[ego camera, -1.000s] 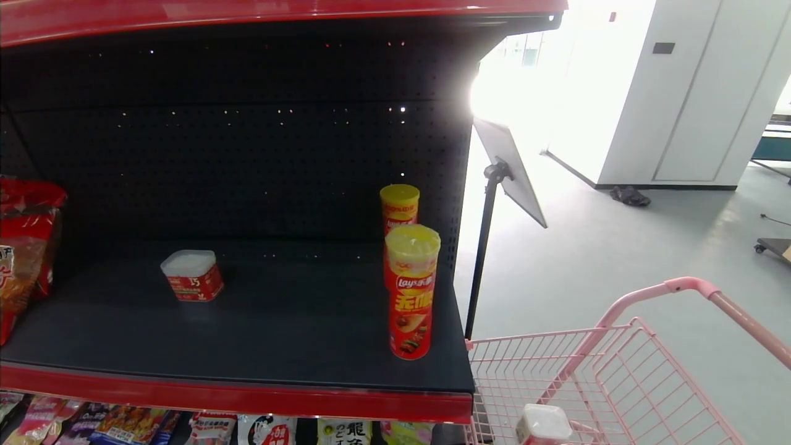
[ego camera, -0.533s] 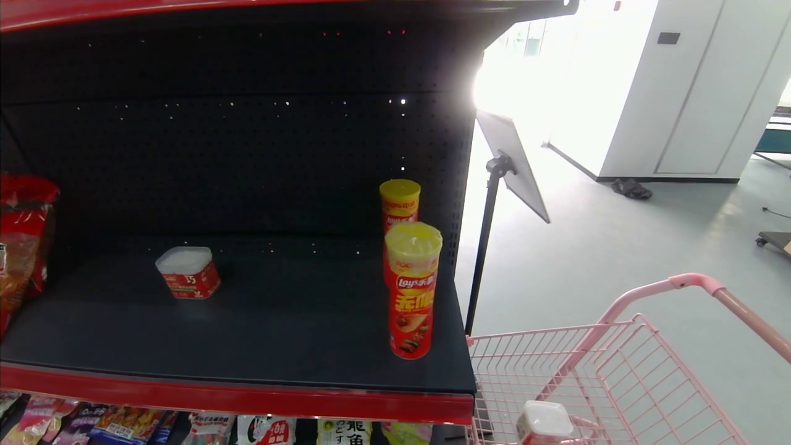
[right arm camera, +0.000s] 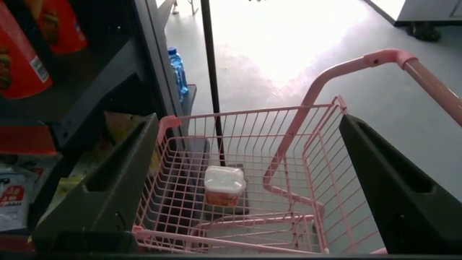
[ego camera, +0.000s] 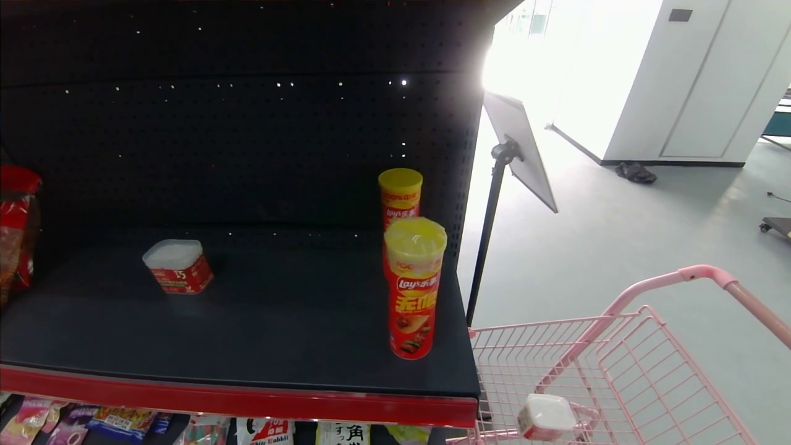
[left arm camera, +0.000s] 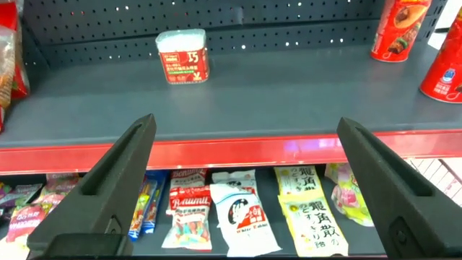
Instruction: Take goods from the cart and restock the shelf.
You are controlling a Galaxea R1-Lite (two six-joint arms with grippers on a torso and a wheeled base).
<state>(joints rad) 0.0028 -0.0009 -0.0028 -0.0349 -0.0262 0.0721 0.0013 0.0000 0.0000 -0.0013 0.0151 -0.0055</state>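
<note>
Head view: the black shelf (ego camera: 278, 334), trimmed with a red front edge, carries a white-lidded tub (ego camera: 177, 267) toward its left. Two tall red chip canisters with yellow lids stand at its right end. The front canister (ego camera: 413, 287) stands upright near the edge, and the rear canister (ego camera: 400, 194) stands upright just behind it, close to the perforated back panel. A red snack bag (ego camera: 15, 228) stands at the shelf's far left. To the right of the shelf, the pink wire cart (ego camera: 618, 371) holds a second tub (ego camera: 545, 417), also white-lidded, on its basket floor, apart from the side wires. A sign stand (ego camera: 488, 247) on a black pole rises between shelf and cart.

Left wrist view: my left tool (left arm camera: 247, 123) hangs released in front of the shelf's red edge, its two dark fingers spread wide and nothing between them. A row of snack packets (left arm camera: 238, 217) lies on the shelf below. The white-lidded tub sits well beyond the tool, near the back panel.

Right wrist view: my right tool (right arm camera: 249, 119) hovers above the cart, likewise released, fingers spread wide and grasping nothing. The second tub lies below it on the basket floor, untouched. A blue bottle (right arm camera: 178, 68) stands on a low dark ledge by the shelf's end.
</note>
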